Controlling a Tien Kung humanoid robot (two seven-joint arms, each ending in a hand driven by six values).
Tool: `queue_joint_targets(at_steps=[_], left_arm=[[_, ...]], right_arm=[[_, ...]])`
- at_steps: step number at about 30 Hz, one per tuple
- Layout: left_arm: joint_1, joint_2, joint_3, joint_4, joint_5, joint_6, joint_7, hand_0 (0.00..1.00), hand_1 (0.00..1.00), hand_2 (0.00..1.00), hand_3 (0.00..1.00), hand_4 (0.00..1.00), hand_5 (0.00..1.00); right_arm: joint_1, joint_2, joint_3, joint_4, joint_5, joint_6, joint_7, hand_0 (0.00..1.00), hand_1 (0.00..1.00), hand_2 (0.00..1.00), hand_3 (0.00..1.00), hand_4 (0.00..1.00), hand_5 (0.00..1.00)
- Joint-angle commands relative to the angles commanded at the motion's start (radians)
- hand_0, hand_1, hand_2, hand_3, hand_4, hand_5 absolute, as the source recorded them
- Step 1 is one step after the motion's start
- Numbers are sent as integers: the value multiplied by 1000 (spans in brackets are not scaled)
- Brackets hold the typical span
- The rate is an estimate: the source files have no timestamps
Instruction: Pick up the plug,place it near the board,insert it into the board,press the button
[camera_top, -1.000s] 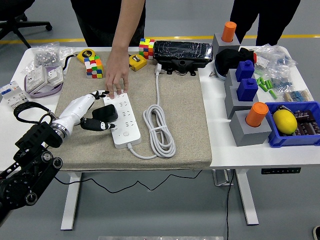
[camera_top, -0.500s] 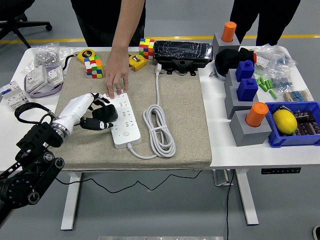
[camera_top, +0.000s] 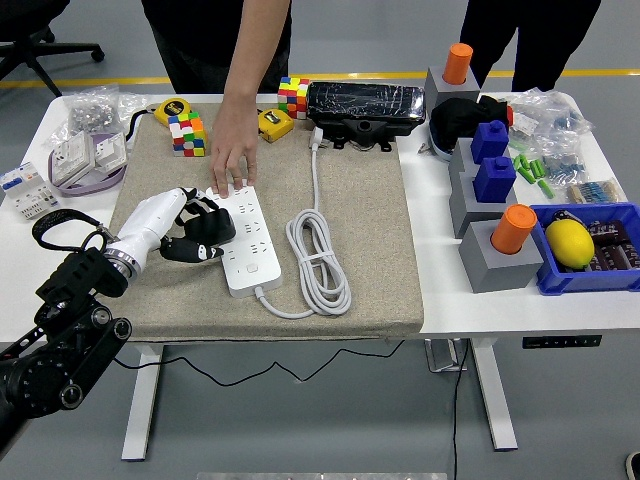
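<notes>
1. I am working in a lab or test workshop: the floor is smooth grey with a yellow line (camera_top: 400, 75) painted across the top of the frame.
2. My white worktop (camera_top: 480, 300) stands on metal legs and has a control panel (camera_top: 561, 341) under its lower right edge.
3. At the right sit a blue parts bin (camera_top: 590, 270) and bags of small components (camera_top: 560, 150).
4. An office chair (camera_top: 40, 40) shows in the upper left corner.
5. Two people stand along the top edge.
</notes>
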Motion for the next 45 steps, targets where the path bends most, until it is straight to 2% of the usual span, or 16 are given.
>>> queue_joint_targets(at_steps=[1, 12, 13, 18, 19, 24, 25, 30, 31, 45], left_arm=[[0, 0, 0, -1, -1, 0, -1, 432, 650, 650, 655, 998, 194], [-2, 0, 6, -4, 14, 11, 5, 440, 664, 664, 661, 998, 205], [-3, -1, 7, -2, 18, 13, 6, 417, 646, 632, 638, 998, 213], [-6, -4, 8, 6, 25, 19, 10, 417, 646, 632, 638, 998, 213], [-7, -4, 8, 8, 29, 21, 11, 350, 595, 588, 579, 996, 200], [-10, -4, 8, 5, 36, 42, 9, 350, 595, 588, 579, 996, 200], [-11, -5, 7, 5, 36, 48, 8, 292, 521, 540, 536, 811, 123], [-16, -7, 9, 6, 42, 48, 15, 292, 521, 540, 536, 811, 123], [-16, -7, 10, 7, 43, 48, 16, 268, 463, 494, 523, 772, 103], [-22, -7, 18, 9, 55, 31, 23, 251, 431, 469, 515, 769, 88]], right_arm=[[0, 0, 0, 0, 0, 0, 0, 822, 762, 751, 792, 998, 998], [-3, -1, 8, 0, -7, -1, -1, 822, 761, 752, 792, 998, 998], [-3, -1, 7, 0, -6, -1, -1, 822, 762, 751, 792, 998, 998], [-2, -1, 9, 0, -6, -1, 0, 822, 762, 751, 792, 998, 998], [-1, -1, 10, 0, -7, -1, 0, 822, 761, 751, 792, 998, 998], [1, -1, 11, 0, -6, -1, 0, 822, 761, 751, 792, 998, 998], [1, -1, 12, 0, -7, -1, -1, 822, 762, 751, 792, 998, 998], [3, -2, 11, 0, -8, -1, 0, 822, 762, 751, 792, 998, 998], [3, -2, 12, 0, -8, -1, 1, 822, 762, 751, 792, 998, 998], [4, -2, 16, 0, -9, -2, 0, 822, 762, 751, 791, 998, 998]])
